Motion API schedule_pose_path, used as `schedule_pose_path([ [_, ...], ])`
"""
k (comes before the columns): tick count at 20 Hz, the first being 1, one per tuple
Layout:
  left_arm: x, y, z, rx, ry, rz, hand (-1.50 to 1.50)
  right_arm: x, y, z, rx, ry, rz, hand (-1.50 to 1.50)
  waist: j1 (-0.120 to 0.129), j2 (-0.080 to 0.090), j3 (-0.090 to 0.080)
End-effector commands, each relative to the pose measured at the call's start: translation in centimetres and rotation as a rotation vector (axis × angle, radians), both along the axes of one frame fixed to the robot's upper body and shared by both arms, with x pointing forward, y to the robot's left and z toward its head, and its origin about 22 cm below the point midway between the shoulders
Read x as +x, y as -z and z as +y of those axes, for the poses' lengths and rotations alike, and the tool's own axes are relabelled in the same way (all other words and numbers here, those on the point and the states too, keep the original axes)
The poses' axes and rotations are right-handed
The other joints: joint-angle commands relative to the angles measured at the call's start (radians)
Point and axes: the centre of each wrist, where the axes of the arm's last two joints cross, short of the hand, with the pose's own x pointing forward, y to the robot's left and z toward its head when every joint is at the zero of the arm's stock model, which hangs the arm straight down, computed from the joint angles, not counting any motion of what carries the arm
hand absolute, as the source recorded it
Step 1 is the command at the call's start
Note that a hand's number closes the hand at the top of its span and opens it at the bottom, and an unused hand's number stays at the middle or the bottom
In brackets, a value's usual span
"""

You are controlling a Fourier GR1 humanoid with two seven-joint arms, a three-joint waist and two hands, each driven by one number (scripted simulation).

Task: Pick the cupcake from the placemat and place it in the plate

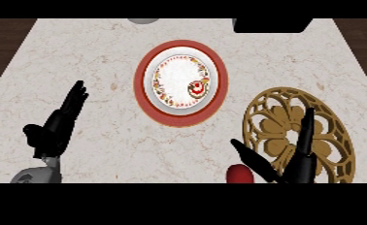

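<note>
The cupcake (197, 88), small with red and white on top, sits on the right side of the white plate (166, 76), which has a wide red rim. To the right lies the round gold lattice placemat (272, 122), with nothing on its visible part. My right hand (303, 157) hovers over the placemat's lower left, open, fingers straight and pointing away, thumb spread to the left. It is well apart from the cupcake. At the lower left my left hand (56, 128) rests open, fingers up.
A red rounded object (240, 173) lies at the lower edge, just left of my right hand. A grey object (144, 20) and a black block (272, 24) stand at the counter's far edge. Dark floor shows past both side edges.
</note>
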Motion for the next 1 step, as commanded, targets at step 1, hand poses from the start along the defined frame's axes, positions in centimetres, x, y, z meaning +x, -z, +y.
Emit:
schedule_pose_path([
  [1,0.56,-0.98,0.77,-0.014,0.003,0.003,0.0,0.07,1.01,-0.28,-0.005,0.05,-0.05,-1.5,0.001,0.0,0.0],
])
